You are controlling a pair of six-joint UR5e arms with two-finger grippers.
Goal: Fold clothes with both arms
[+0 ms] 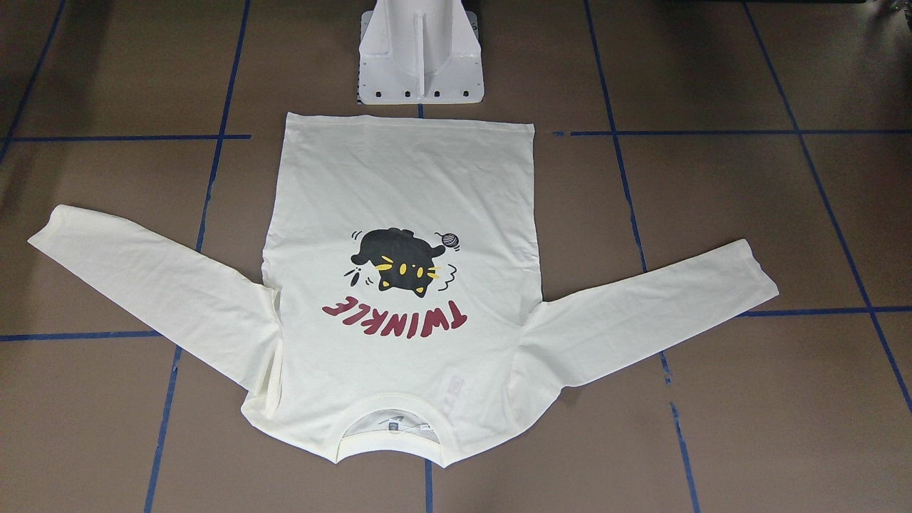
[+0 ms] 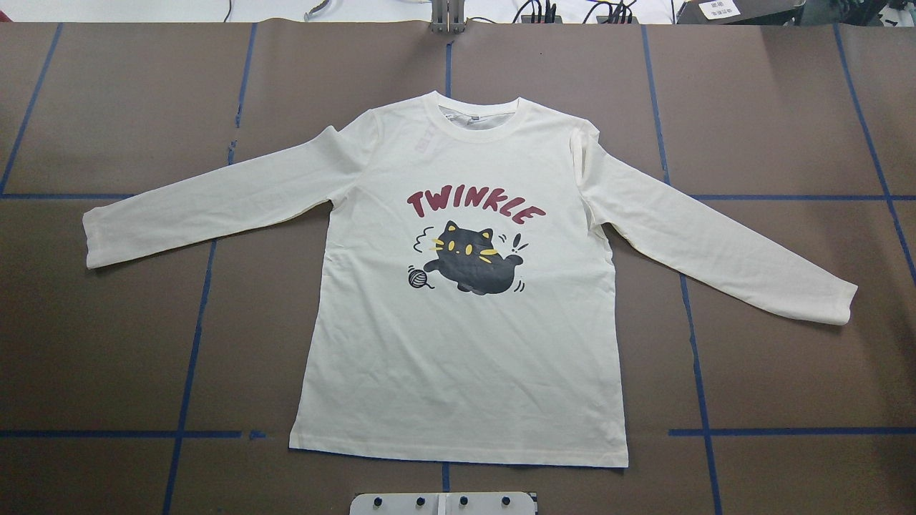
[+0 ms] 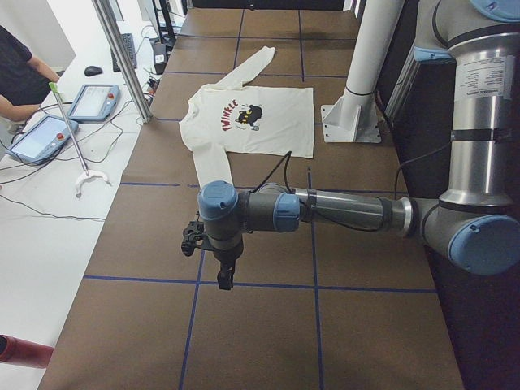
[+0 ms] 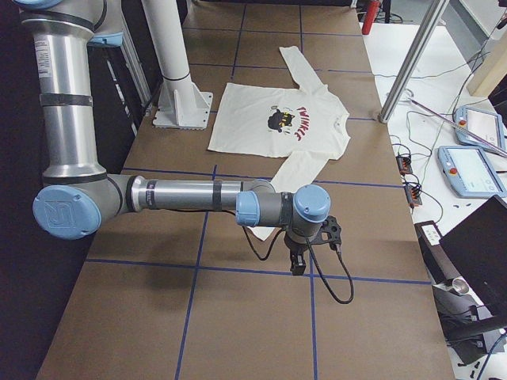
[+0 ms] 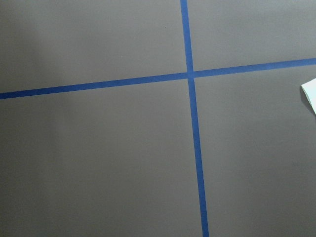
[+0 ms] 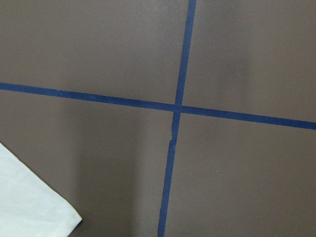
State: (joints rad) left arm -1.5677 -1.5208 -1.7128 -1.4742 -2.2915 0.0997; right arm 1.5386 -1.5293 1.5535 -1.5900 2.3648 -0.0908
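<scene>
The cream long-sleeved T-shirt [image 2: 458, 357] lies flat in the middle of the brown table, print side up, with both sleeves spread out to the sides. Its collar points away from the robot and its hem [image 1: 410, 122] lies near the pedestal. My left gripper [image 3: 225, 276] hangs over bare table beyond the left sleeve's end; I cannot tell whether it is open or shut. My right gripper [image 4: 297, 265] hangs likewise past the right sleeve's cuff, state unclear. A sleeve corner [image 5: 310, 94] shows at the left wrist view's edge, and a cuff [image 6: 29, 205] in the right wrist view's lower left.
The white pedestal base [image 1: 420, 57] stands just behind the hem. Blue tape lines [image 2: 193, 336] grid the brown table. A person [image 3: 20, 73] sits by teach pendants [image 3: 41, 138] beyond the far table edge. A metal post [image 4: 408, 63] stands on that side too.
</scene>
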